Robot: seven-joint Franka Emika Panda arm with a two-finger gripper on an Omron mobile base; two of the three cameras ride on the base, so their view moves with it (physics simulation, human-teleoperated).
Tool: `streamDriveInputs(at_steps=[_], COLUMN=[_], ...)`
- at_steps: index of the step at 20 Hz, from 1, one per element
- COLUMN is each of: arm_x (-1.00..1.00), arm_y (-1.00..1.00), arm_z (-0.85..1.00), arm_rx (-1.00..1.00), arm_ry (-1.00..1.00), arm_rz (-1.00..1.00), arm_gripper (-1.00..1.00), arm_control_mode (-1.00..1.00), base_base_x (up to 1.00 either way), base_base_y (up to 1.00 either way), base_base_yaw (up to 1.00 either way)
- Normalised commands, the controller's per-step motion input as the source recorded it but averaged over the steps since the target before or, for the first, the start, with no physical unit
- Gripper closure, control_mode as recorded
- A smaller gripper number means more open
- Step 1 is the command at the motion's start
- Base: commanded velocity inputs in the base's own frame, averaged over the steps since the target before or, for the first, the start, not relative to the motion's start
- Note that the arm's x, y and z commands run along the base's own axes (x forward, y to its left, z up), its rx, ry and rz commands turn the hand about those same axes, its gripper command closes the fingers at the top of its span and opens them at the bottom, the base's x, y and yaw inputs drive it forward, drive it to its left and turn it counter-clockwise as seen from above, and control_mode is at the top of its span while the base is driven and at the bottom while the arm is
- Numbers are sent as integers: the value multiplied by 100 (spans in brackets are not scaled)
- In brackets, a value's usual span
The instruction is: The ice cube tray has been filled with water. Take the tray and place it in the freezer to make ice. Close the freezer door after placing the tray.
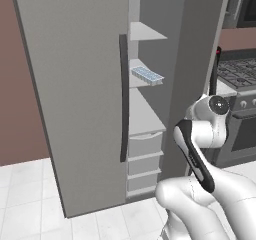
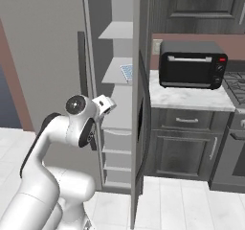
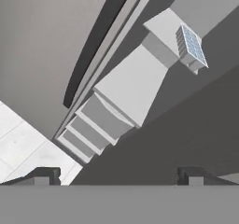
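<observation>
1. Ice cube tray (image 1: 147, 75) on a white shelf (image 1: 145, 32) level inside the freezer (image 1: 150, 84), about mid-height, overhanging the shelf's front edge a bit.
2. Pale-blue water (image 3: 193, 45) visible in the tray cells in hand view; tray sits at an angle to the shelf edge.
3. Same tray in right base view (image 2: 127, 72), mostly hidden behind the door edge, only a blue-gridded corner visible.
4. Freezer compartment open: white shelves above and below the tray, stacked drawers (image 1: 145, 144) under them.
5. Freezer door (image 2: 141, 128) swung out wide, seen edge-on in right base view, dark panel on its face; not shut.
6. Plain grey door (image 1: 75, 94) to the left closed, with dark vertical bar handle (image 1: 123, 99) next to the opening.
7. Gripper (image 3: 119, 174) empty, jaws spread wide, both dark fingertips (image 3: 46, 174) low in hand view, nothing between them.
8. Gripper well apart from the tray, no contact with tray, shelf or door; hand camera looking into the compartment past the drawers and the handle.
9. Arm (image 1: 200, 154) folded in front of the open compartment, wrist at about drawer height in left base view.
10. Black toaster oven (image 2: 193, 64) on the marble counter (image 2: 191, 97) right of the freezer, dark wood cabinets (image 2: 191, 147) below, stove (image 1: 240, 74) beyond.
11. White tiled floor (image 1: 30, 199), reddish-brown wall (image 1: 15, 84) left of the fridge.
</observation>
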Motion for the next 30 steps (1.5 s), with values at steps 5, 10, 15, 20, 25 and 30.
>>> streamDriveInputs(at_steps=[5, 10, 15, 20, 25, 30], arm_x=[0, -3, -1, -1, -26, -26], arm_y=[-1, -23, -47, -72, -68, -63], arm_z=[18, 64, 40, 22, 5, 0], arm_rx=[0, 0, 0, 3, 0, 0], arm_ry=[-25, -12, -1, 0, -1, -6], arm_rz=[-2, 0, 0, 7, 16, 19], arm_gripper=[-100, -100, -100, -100, -100, -100], arm_control_mode=[-100, -100, -100, -100, -100, -100], base_base_x=[0, 0, 0, 0, 0, 0], base_base_y=[0, 0, 0, 0, 0, 0], base_base_yaw=[0, 0, 0, 0, 0, 0])
